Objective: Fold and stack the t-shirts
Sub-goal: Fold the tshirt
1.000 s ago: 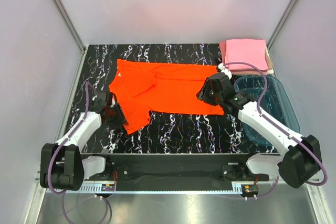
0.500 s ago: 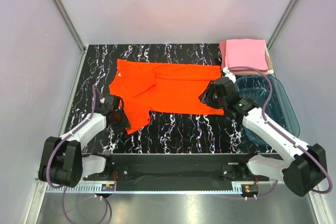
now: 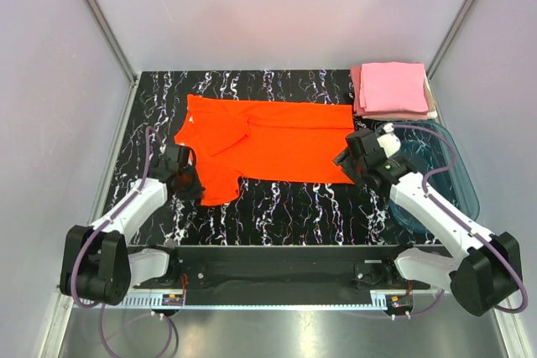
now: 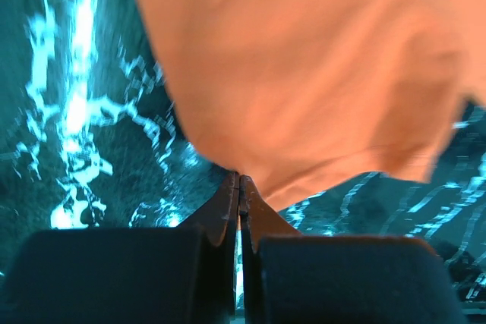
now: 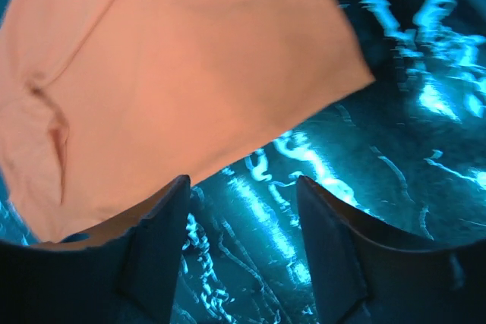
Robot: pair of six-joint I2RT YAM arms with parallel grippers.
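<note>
The orange-red t-shirt point(image 3: 268, 142) lies spread flat across the black marbled table, and its cloth fills the top of the left wrist view point(image 4: 304, 66) and the right wrist view point(image 5: 175, 73). My left gripper point(image 3: 188, 185) is at the shirt's near left sleeve, and its jaws point(image 4: 239, 181) are pressed together on the cloth's edge. My right gripper point(image 3: 349, 165) stands open by the shirt's near right corner. Only bare table shows between its fingers point(image 5: 243, 184). The folded pink t-shirts point(image 3: 393, 90) lie stacked at the back right corner.
A translucent teal tub point(image 3: 445, 175) stands at the right edge, partly under the right arm. Pale walls close in the table point(image 3: 294, 207) on three sides. Marbled table surface shows in front of the shirt.
My left gripper has shut at the sleeve edge, and the sleeve's tip has shifted and flattened. My right gripper has opened wider and moved right and frontward, toward the shirt's near right corner.
</note>
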